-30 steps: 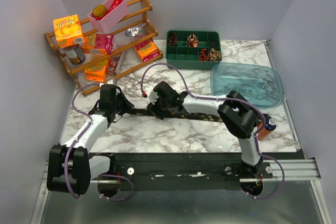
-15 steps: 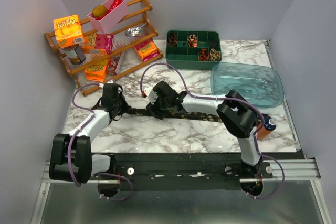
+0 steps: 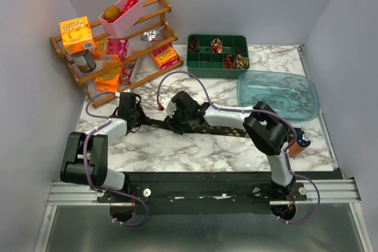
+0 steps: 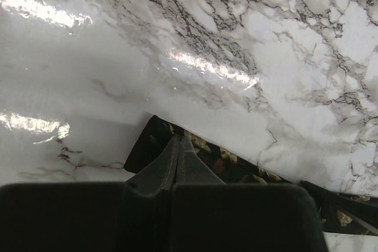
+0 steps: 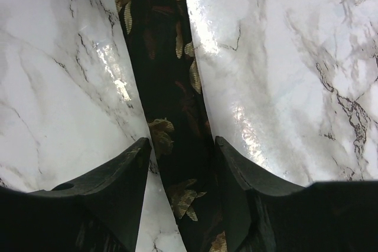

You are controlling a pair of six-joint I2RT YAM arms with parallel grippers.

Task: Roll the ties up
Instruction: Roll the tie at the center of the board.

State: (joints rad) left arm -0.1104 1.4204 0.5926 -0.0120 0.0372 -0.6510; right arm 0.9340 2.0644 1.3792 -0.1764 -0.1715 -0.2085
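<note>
The marble bench [image 3: 177, 153] carries a dark, gold-patterned tie [image 3: 229, 132] stretched flat across its middle. The right end effector [image 5: 180, 146] straddles the tie, fingers apart, one on each side. The left end effector [image 4: 179, 154] is pinched together on the tie's end.

The white marble-patterned table [image 3: 177, 151] carries one dark tie [image 3: 155, 124] with a gold leaf pattern, laid flat and stretched in a long strip across its middle from left to right. At the far left corner stands a wooden rack [image 3: 137, 48], and a green compartment tray [image 3: 189, 51] sits at the far edge. A clear blue tub [image 3: 277, 92] lies at the right, with a small orange object [image 3: 297, 144] near the right edge.
</note>
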